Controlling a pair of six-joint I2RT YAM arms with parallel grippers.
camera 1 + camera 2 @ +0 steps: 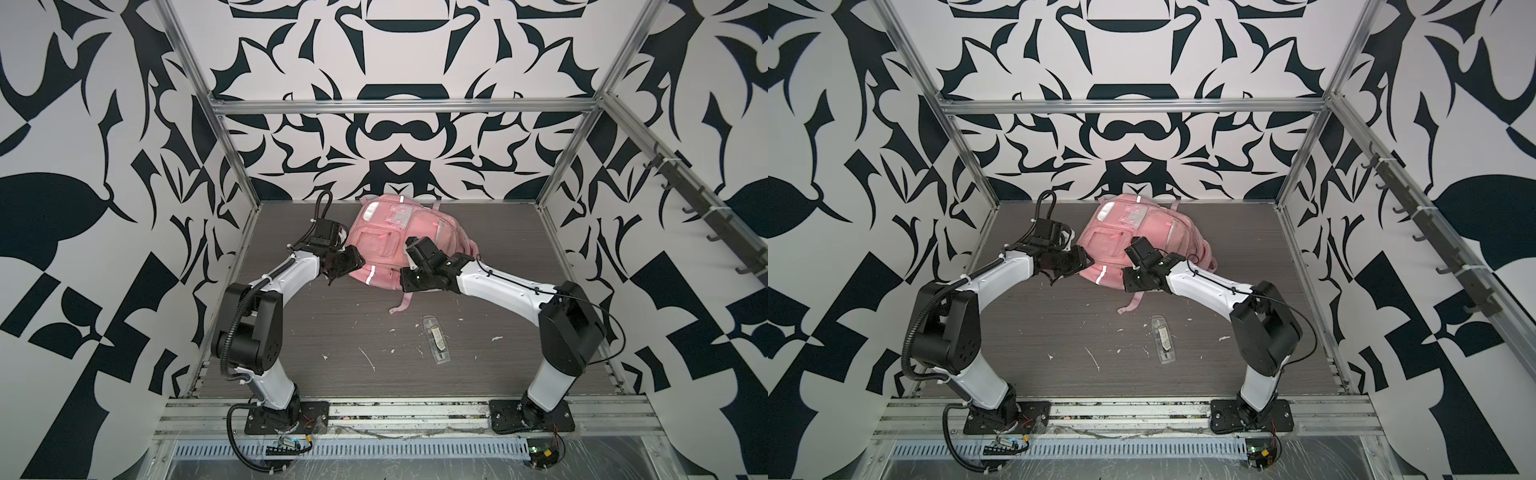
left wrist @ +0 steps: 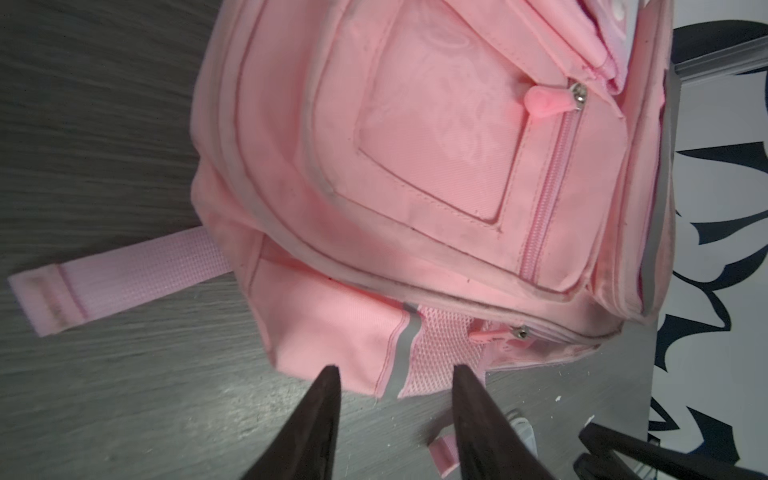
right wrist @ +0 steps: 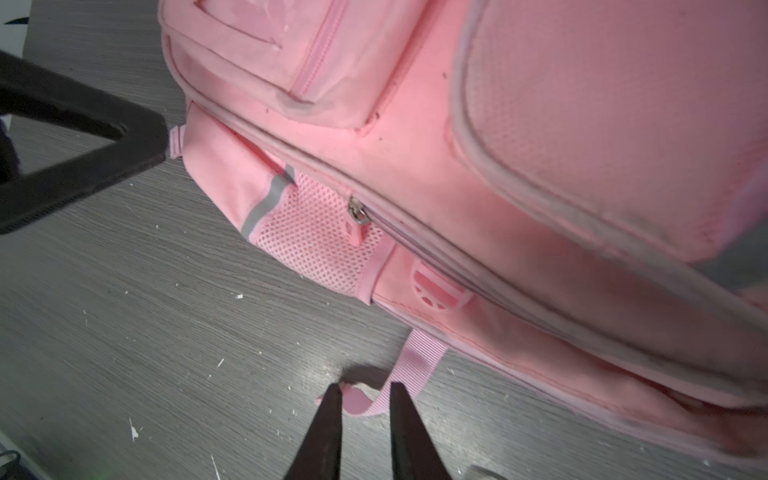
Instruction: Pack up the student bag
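The right wrist view shows the strap (image 3: 415, 357) of the student bag (image 3: 415, 137) below the narrowly parted right pincer (image 3: 365, 386); left pincer (image 2: 395, 370) half-open, empty.

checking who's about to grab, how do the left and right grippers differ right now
Jaws: left gripper stands wide, right gripper much narrower. Target: left gripper aims at the student bag's mesh-pocket corner, while right gripper is above a pink strap end. Both are black and sit close to the bag's near side.
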